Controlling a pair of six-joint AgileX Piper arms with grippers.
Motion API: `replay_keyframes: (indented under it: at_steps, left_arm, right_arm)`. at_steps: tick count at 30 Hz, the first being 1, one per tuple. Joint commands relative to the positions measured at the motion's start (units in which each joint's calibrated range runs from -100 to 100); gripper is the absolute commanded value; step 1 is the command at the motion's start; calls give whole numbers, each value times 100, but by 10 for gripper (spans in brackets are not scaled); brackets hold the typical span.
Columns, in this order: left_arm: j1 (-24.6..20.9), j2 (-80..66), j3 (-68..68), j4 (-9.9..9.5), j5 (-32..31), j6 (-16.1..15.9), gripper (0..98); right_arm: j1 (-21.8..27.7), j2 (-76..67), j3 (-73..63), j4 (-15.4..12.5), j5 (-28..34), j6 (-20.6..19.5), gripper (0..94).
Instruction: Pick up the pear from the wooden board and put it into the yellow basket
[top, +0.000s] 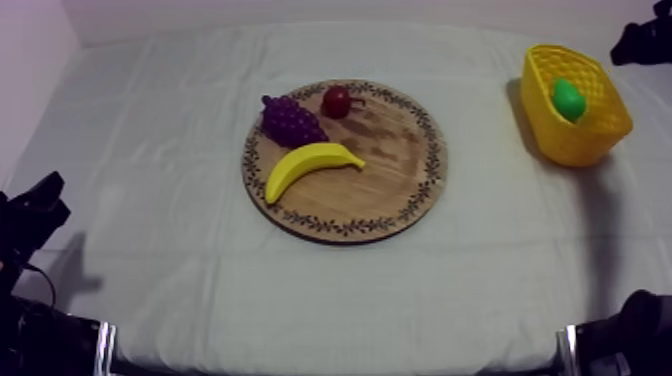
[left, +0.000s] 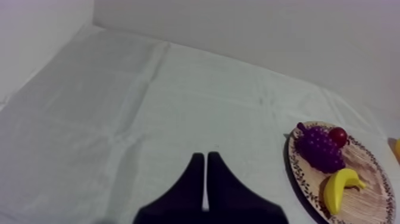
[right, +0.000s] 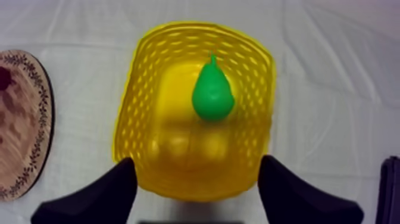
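Your right gripper (right: 197, 159) hangs wide open over the basket (right: 134, 125). Its two black fingers (right: 107, 190) are spread to either side of the basket's near wall, and they hold nothing and touch nothing that you can see. The pear (right: 212, 92) lies inside the basket, stem pointing away from the gripper and clear of both fingers. You can't tell whether it leans on a wall. From above, the pear reads as a green shape low in the basket at the table's right side, well apart from the board (top: 400, 170).

Your left gripper (left: 204, 156) is closed on nothing. Its fingers lie together as a narrow wedge above bare cloth (left: 119, 119), well apart from the board.

On the board lie the banana (top: 305, 165), the grapes (top: 290, 120) and the small red fruit (top: 337, 101). The grapes and the small red fruit sit close together by the far rim, and the banana is just beside the grapes.

Some things are cut off. In the top view the frame clips the right arm (top: 645, 42) near the basket, and the left arm (top: 30, 215) is a dark shape low at the left edge. The right wrist view cuts the board down to a slice of rim, with a sliver of the small red fruit at the frame's edge. The left wrist view also clips the board, and a yellow speck past it is too small to name.
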Motion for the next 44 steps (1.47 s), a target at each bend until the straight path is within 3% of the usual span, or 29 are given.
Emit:
replay_keyframes:
  at_steps: [1,6,12,16,22,33,41,44]
  left_arm:
    - [-1,0,5,1,-1,1,1]
    - [-1,0,5,1,-1,-1,1]
    - [-1,0,5,1,-1,0,1]
    - [-1,0,5,1,-1,1,1]
    - [-1,0,5,1,-1,1,1]
    - [-1,0,5,1,-1,0,1]
    - [-1,0,5,1,-1,0,1]
    - [-1,0,5,1,-1,-1,1]
  right_arm:
    - [-19,-842,153,64,45,-112,516]
    - [-226,-1960,513,353,191,-645,417]
    - [-758,-3450,1445,818,-130,-1218,300]
    - [-1053,-4414,2269,1118,-552,-1487,204]
    - [-1172,-5676,4064,1487,-1782,-1794,40]
    - [-923,-7210,6972,996,-3276,-1568,6]
    - [-846,-7707,7448,1200,-3472,-1909,6]
    - [-655,-7970,7467,1305,-3344,-1710,5]
